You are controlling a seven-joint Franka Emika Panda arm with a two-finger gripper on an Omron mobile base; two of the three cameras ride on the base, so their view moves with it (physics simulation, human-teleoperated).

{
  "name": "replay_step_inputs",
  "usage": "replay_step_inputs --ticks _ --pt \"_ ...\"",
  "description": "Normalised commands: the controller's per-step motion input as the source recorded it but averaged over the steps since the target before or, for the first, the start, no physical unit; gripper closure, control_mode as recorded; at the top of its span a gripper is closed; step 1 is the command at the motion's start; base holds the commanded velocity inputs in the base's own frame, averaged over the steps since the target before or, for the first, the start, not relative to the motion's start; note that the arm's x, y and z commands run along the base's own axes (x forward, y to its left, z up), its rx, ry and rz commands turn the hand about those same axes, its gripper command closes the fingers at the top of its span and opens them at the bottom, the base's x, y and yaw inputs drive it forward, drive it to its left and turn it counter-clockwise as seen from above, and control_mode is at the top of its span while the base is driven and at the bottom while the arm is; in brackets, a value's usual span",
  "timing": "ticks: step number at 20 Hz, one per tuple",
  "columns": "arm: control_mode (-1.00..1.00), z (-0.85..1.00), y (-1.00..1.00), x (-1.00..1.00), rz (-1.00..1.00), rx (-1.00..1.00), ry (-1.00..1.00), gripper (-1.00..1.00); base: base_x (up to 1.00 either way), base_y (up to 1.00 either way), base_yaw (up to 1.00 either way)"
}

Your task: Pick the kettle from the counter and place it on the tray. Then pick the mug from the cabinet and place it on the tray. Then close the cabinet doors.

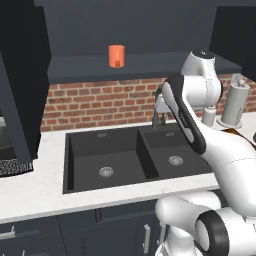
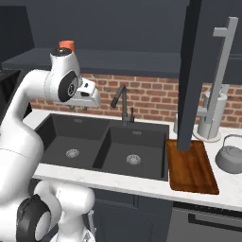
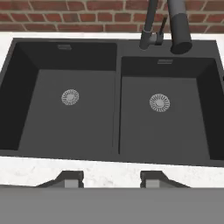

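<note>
The claw (image 3: 111,178) hangs over the black sink (image 3: 112,100), fingers apart and holding nothing. The kettle (image 2: 231,158) sits far right beside the tray (image 2: 191,168); the mug (image 1: 116,55) stands above, shelved.

Both base views flank the sink (image 1: 125,155); the hand view looks down into it.
</note>
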Motion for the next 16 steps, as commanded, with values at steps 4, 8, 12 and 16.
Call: replay_step_inputs --ticks 4,8,12,16 --pt "-1.0 0.0 0.0 -0.17 0.0 0.0 -0.06 -1.0 0.0 0.0 0.0" --pt "-1.0 0.0 0.03 -0.57 0.0 0.0 -0.35 -1.0 0.0 0.0 0.0" --pt "-1.0 0.09 0.05 -0.64 0.0 0.0 -0.5 -1.0 0.0 0.0 0.0" --pt "-1.0 0.39 0.18 -0.56 0.0 0.0 -0.52 -1.0 0.0 0.0 0.0"
